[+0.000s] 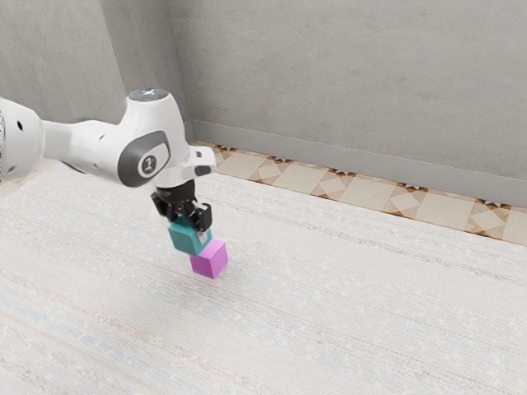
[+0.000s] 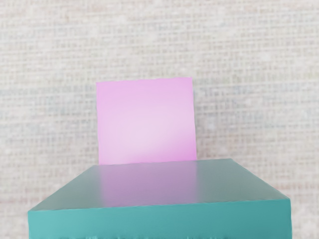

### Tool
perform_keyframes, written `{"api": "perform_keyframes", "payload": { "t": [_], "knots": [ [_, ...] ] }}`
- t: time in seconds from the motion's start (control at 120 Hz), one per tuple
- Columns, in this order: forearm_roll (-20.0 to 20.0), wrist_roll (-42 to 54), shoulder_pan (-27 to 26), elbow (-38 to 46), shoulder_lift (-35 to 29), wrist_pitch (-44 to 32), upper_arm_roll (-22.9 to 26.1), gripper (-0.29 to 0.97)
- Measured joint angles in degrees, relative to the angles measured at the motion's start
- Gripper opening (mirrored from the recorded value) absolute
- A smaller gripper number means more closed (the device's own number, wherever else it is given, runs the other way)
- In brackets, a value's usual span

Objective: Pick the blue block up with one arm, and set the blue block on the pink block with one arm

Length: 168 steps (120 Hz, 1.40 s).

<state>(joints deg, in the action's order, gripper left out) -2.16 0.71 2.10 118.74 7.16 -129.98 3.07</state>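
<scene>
Pincer [image 1: 191, 224] pinching blue block [image 1: 187, 238], held just above and beside pink block [image 1: 210, 258] on desk [image 1: 370, 313]; I should centre it over the pink top, square the edges, then lower gently

I see the table [image 1: 370, 313] as a pale, off-white surface with faint streaks running across it. Close up from the wrist camera, its top [image 2: 249, 59] shows a fine woven grain. Past the table's far edge lies a strip of floor [image 1: 370, 191], tiled in beige squares with brown diamond borders. The strip widens toward the exterior view's right. A light skirting board [image 1: 354, 154] edges the floor on its far side. Behind it stands a plain grey wall [image 1: 346, 74], which turns a corner toward the exterior view's left.
</scene>
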Motion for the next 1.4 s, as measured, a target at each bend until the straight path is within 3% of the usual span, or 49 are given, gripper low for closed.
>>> {"api": "perform_keyframes", "payload": {
  "t": [0.617,1.4],
  "knots": [
    [-0.11,1.73,0.01,-10.74,10.64,4.42,0.01,0.37],
    [-0.17,2.98,0.02,-13.61,13.00,5.52,-1.04,0.37]
  ]
}}
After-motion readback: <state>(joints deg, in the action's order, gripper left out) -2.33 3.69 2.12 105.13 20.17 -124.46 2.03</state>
